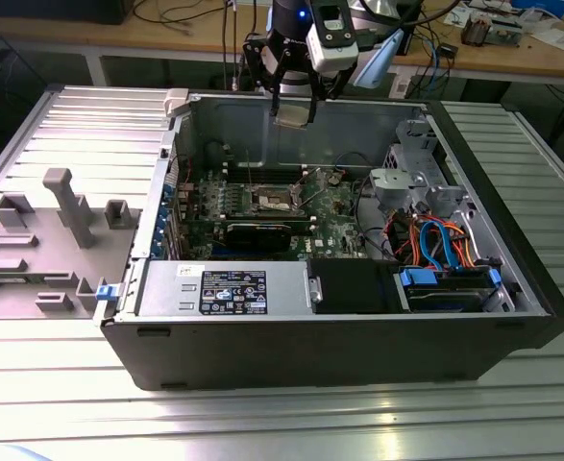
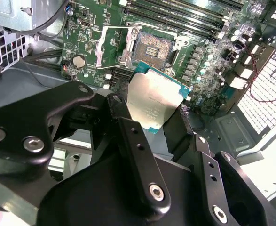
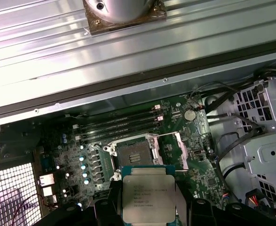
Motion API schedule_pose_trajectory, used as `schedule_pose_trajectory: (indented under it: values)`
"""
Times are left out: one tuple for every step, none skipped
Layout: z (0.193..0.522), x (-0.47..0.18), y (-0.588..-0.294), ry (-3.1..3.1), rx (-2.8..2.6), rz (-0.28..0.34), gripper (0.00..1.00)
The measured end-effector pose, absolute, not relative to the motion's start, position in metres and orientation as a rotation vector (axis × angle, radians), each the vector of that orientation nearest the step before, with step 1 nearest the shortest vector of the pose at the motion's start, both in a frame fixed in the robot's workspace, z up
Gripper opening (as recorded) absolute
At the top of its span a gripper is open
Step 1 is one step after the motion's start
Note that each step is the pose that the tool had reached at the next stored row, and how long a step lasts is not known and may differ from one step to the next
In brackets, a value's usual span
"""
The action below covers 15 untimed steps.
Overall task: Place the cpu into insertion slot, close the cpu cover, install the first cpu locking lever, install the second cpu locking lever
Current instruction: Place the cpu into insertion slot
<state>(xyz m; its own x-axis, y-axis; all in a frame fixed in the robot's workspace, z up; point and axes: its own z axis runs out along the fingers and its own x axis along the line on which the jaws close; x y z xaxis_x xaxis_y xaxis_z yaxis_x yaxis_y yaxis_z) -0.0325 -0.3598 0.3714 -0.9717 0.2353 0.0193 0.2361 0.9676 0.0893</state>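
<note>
Black finger links of my gripper [image 2: 153, 117] sit closest to the lens in the second wrist view, and between their tips I hold the cpu [image 2: 157, 98]. The fingers are closed in on two opposite edges of the chip, only as wide apart as the chip itself, with its silvery face turned up toward the cameras. In the exterior view I hang high over the open computer case [image 1: 310, 355], near its far wall, and the chip shows as a pale square under my fingers.

Below me lies the green circuit board [image 2: 88, 28]. The insertion slot [image 2: 153, 51] is bare, its dull golden centre showing, with nothing seated in it. The cpu cover [image 2: 100, 49] is flipped up beside the slot, so the way in is clear. I cannot make out how the locking levers lie.

So I judge the first step to be in hand: the chip is gripped and carried, but well apart from the slot — not yet placed. Cover and levers are not yet done.

Seating it calls for care, I think — the chip square to the slot's border, level, its corners matched, and lowered gently without sliding across the contacts. A tilt or a skewed drop could catch the border or harm the contacts.
</note>
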Motion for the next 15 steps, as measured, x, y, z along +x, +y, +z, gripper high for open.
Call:
schedule_pose_trajectory:
  values:
    - [0.3714, -0.0325, -0.3598, -3.108, -0.373, -0.143, 0.54]
    - [0.3714, -0.0325, -0.3598, -3.107, -0.373, -0.143, 0.54]
    - [0.3714, -0.0325, -0.3598, -3.107, -0.373, -0.143, 0.54]
    - [0.3714, -0.0325, -0.3598, -3.107, -0.374, -0.143, 0.54]
    - [0.3714, -0.0325, -0.3598, -3.107, -0.374, -0.143, 0.54]
    - [0.3714, -0.0325, -0.3598, -3.107, -0.375, -0.143, 0.54]
    - [0.3714, -0.0325, -0.3598, -3.107, -0.377, -0.143, 0.54]
    - [0.3714, -0.0325, -0.3598, -3.107, -0.377, -0.143, 0.54]
    - [0.3714, -0.0325, -0.3598, -3.107, -0.378, -0.143, 0.54]
    - [0.3714, -0.0325, -0.3598, -3.107, -0.379, -0.143, 0.54]
    - [0.3714, -0.0325, -0.3598, -3.107, -0.38, -0.143, 0.54]
    - [0.3714, -0.0325, -0.3598, -3.107, -0.382, -0.143, 0.54]
    - [0.3714, -0.0325, -0.3598, -3.106, -0.385, -0.143, 0.54]
    - [0.3714, -0.0325, -0.3598, -3.106, -0.386, -0.143, 0.54]
    - [0.3714, -0.0325, -0.3598, -3.106, -0.387, -0.143, 0.54]
